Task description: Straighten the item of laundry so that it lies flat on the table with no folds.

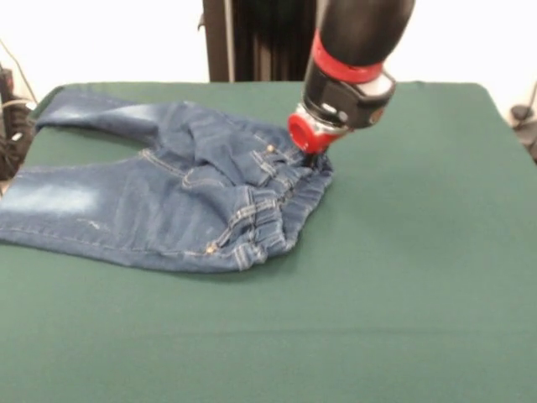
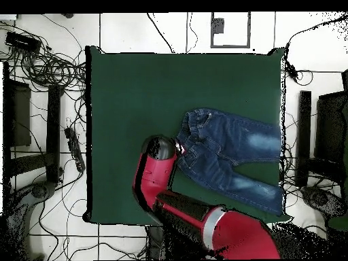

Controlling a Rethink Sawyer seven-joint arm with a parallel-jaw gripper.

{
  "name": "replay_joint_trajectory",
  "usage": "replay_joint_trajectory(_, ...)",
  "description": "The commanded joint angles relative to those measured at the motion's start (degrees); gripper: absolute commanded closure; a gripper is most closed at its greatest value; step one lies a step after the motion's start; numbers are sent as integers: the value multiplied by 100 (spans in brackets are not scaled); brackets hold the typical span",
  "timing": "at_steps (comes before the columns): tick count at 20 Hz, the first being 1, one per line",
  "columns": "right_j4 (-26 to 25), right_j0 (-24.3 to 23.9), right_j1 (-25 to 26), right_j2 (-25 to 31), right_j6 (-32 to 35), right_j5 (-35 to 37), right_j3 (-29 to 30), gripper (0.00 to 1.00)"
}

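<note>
The item of laundry, a pair of blue jeans (image 1: 168, 201), lies on the left half of the green table (image 1: 403, 277), waistband toward the middle and both legs running to the left edge. The cloth around the waistband and seat is bunched into folds. One leg has a faded whitish patch. My gripper (image 1: 315, 158) is down at the far corner of the waistband, touching the denim, its tip hidden under the red wrist ring. In the overhead view the jeans (image 2: 231, 153) spread to the right and the gripper (image 2: 178, 146) sits at their waistband on the table (image 2: 136, 102).
Dark cables and gear (image 1: 13, 126) sit just off the table's left edge beside the jeans' legs. Tangled cables (image 2: 41, 61) cover the floor around the table. My red arm (image 2: 224, 228) reaches in over the table's edge.
</note>
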Motion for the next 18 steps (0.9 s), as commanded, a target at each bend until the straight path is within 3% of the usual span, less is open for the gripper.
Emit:
replay_joint_trajectory(1,234,351,499,1171,-831,-59,-1606,100)
replay_joint_trajectory(4,420,362,678,1349,-936,-413,-1962,100)
replay_joint_trajectory(18,305,526,1514,1876,-1051,-1318,-3358,100)
